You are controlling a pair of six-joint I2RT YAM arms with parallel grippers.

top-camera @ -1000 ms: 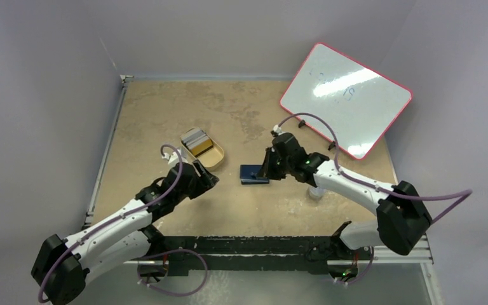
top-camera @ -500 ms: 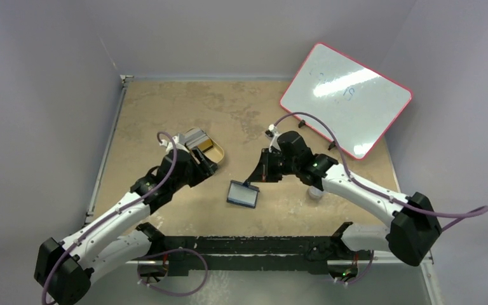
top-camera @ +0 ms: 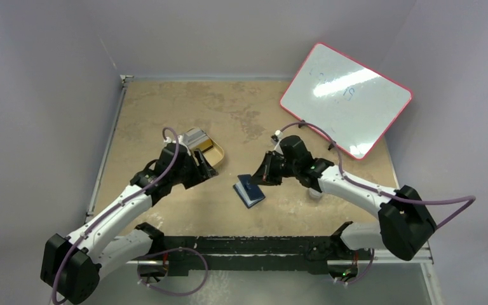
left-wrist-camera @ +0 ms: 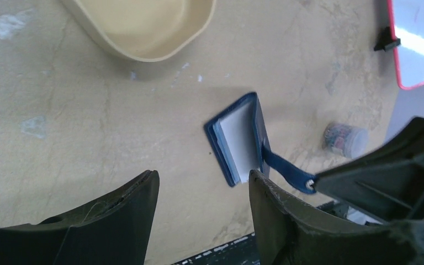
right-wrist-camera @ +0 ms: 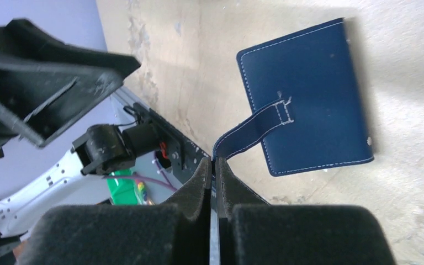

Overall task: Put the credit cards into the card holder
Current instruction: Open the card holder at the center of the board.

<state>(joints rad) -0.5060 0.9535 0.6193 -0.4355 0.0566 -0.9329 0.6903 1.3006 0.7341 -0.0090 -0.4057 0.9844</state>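
Clamping right tool (right-wrist-camera: 214, 165) together on the strap of the dark navy-blue folding card holder (right-wrist-camera: 309, 99), tilting at middle of mottled beige tabletop (top-camera: 165, 108); holding left tool (left-wrist-camera: 203, 182) apart, near tan oval plastic tray (left-wrist-camera: 143, 33).

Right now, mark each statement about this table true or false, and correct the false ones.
1. The right gripper is shut on the strap of the card holder. True.
2. The left gripper is clamped on a card. False: its jaws stand open with nothing between them.
3. The card holder lies inside the tan tray. False: it is outside the tray, over the bare table between the two grippers.
4. A red-edged whiteboard sits at the far right corner of the table. True.
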